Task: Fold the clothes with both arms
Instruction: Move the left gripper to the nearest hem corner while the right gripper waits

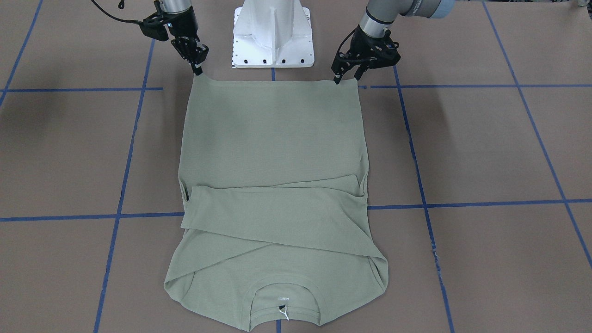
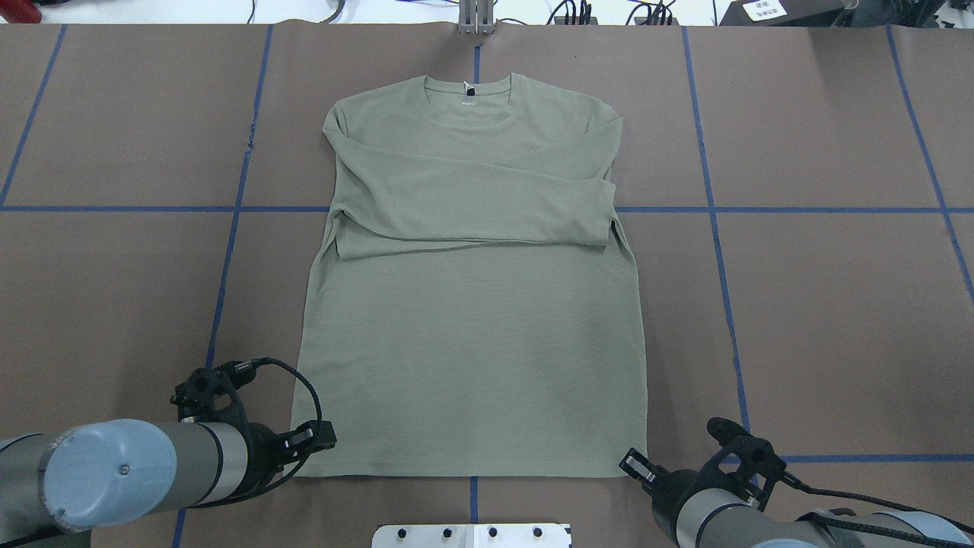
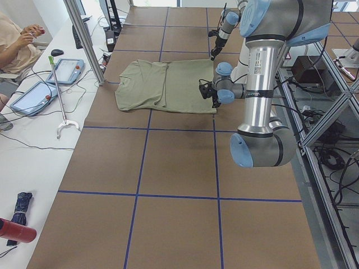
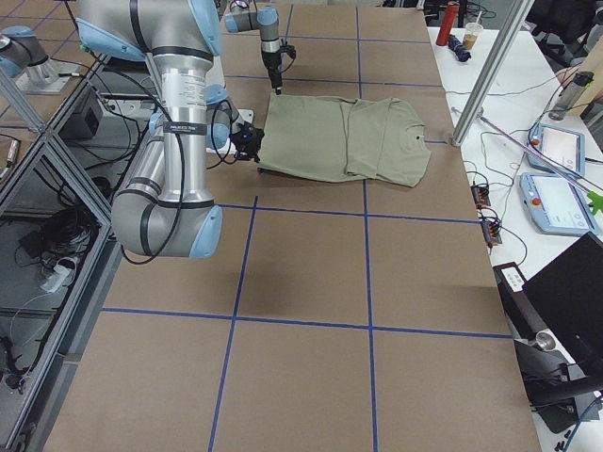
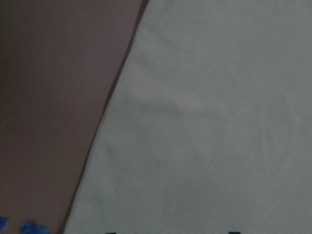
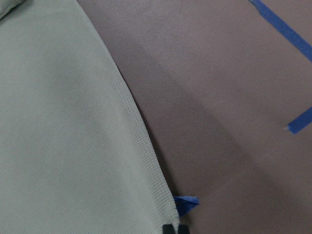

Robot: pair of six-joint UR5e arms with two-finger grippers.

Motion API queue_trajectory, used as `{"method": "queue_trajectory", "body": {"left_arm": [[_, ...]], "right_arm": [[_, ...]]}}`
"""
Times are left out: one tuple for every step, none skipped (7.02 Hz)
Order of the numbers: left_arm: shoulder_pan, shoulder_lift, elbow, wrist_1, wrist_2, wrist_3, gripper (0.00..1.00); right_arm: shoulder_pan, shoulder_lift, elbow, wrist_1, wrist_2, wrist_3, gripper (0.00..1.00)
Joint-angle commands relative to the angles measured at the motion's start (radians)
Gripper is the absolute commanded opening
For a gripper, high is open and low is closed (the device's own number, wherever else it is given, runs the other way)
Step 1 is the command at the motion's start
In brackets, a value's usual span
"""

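Note:
The sage-green long-sleeved shirt [image 1: 273, 138] lies flat on the brown table, with both sleeves folded across the chest and the neckline [image 2: 472, 95] at the far end. My left gripper [image 1: 346, 77] is at one corner of the hem nearest the robot. Its fingers stand open, and the left wrist view shows cloth [image 5: 219, 122] filling the space between them. My right gripper [image 1: 198, 69] is at the other hem corner. In the right wrist view its tips [image 6: 174, 229] are shut on the shirt's edge [image 6: 63, 146]. Overhead, the left gripper [image 2: 323, 435] and the right gripper [image 2: 630, 461] flank the hem.
The white pedestal base [image 1: 273, 37] stands just behind the hem. Blue tape lines [image 2: 228, 251] grid the brown table cover. A metal post [image 3: 84, 39] rises by the shirt's collar end. Beyond it is a side table with tablets [image 3: 64, 70], where a person [image 3: 17, 39] sits.

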State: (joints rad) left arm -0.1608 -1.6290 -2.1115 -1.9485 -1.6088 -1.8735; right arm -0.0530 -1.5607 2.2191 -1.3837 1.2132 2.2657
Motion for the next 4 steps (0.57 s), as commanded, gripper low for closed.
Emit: {"method": "queue_trajectory", "body": {"left_arm": [[0.064,0.009,-0.013,0.081,0.009,-0.077,0.78],[0.063,0.006,-0.013,0.083,0.012,-0.081,0.78],[0.063,0.008,-0.009,0.085,0.047,-0.082,0.76],[0.064,0.006,-0.005,0.085,0.049,-0.081,0.75]], "right_arm": [[0.001,-0.001,-0.001,0.0,-0.001,0.0,0.0],[0.001,-0.001,-0.003,0.0,-0.001,0.0,0.0],[0.001,-0.002,-0.006,0.0,-0.001,0.0,0.0],[0.001,-0.005,-0.009,0.0,-0.001,0.0,0.0]]}}
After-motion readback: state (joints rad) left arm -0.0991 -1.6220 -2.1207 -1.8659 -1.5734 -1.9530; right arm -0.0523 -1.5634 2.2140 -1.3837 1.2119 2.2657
